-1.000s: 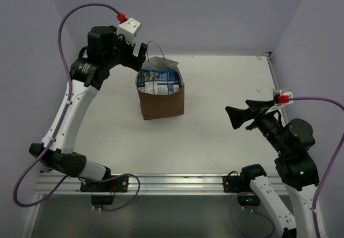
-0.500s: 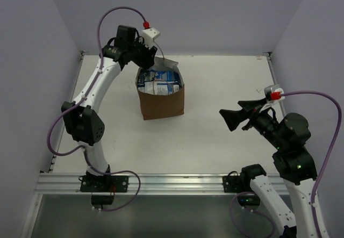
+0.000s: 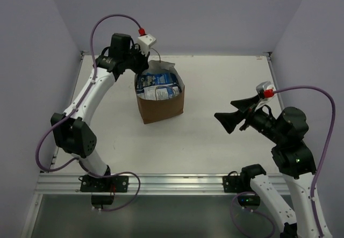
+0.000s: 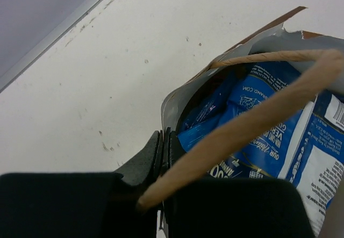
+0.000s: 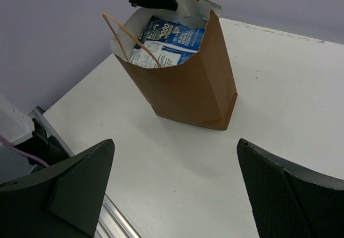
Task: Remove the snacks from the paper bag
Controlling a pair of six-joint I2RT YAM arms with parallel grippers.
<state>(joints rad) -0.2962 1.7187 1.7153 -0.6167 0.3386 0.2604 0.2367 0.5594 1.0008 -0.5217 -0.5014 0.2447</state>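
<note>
The brown paper bag stands upright on the white table, its mouth open. Blue and blue-white snacks fill it to the top. My left gripper sits at the bag's far-left rim. In the left wrist view the left gripper is shut on the thin bag rim, one finger outside and one inside against the blue snacks. A paper handle crosses in front of the jaws. My right gripper hangs open to the bag's right, well away from it. The right wrist view shows the bag beyond the open right gripper.
The white table has a metal rail along its near edge. Lilac walls close in the back and both sides. A second paper handle arches over the bag's near-left side.
My left arm came down to the bag's rim, and its gripper went from open to shut on it. The right gripper drifted slightly left.
</note>
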